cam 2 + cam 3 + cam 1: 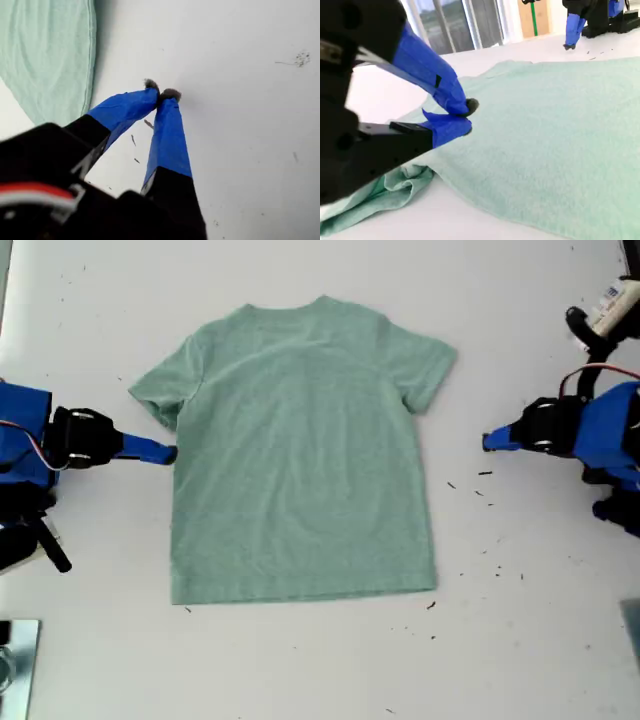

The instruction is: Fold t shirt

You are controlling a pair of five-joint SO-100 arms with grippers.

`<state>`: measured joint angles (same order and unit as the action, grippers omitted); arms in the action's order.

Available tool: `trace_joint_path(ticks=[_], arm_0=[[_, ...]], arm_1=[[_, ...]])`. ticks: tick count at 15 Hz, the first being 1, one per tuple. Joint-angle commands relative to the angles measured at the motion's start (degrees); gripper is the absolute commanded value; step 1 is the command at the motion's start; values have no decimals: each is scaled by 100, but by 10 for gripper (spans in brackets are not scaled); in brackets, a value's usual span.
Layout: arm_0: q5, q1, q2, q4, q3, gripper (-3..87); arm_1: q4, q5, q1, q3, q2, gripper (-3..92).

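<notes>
The pale green t shirt (300, 450) lies flat and spread out on the white table (520, 640), neck toward the far edge. My second gripper (168, 453) comes in from the exterior view's left and sits at the shirt's side edge just under a sleeve. In the second wrist view its fingertips (468, 106) are closed together over the t shirt (560, 140), with bunched sleeve cloth below; no cloth shows between them. My first gripper (487, 443), at the exterior view's right, is shut (162, 93) over bare table, apart from the t shirt (50, 50).
Small dark specks (484, 474) lie on the table near my first gripper. A white and black device with cables (608, 308) sits at the exterior view's top right corner. A metallic object (15, 660) shows at its bottom left.
</notes>
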<state>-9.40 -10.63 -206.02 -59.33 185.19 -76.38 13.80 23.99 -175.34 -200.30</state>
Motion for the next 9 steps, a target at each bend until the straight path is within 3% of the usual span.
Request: trace_joint_path(ticks=[1,6,9], arm_0=[[9,-141,-53,26,62,37],[44,53,-53,35,62,-1],[9,35,-53,35,70,-1]], arm_1=[[53,-281,53,-290,-53,22],[571,18,-343,729,378,23],[62,1925,562,4307,4166,23]])
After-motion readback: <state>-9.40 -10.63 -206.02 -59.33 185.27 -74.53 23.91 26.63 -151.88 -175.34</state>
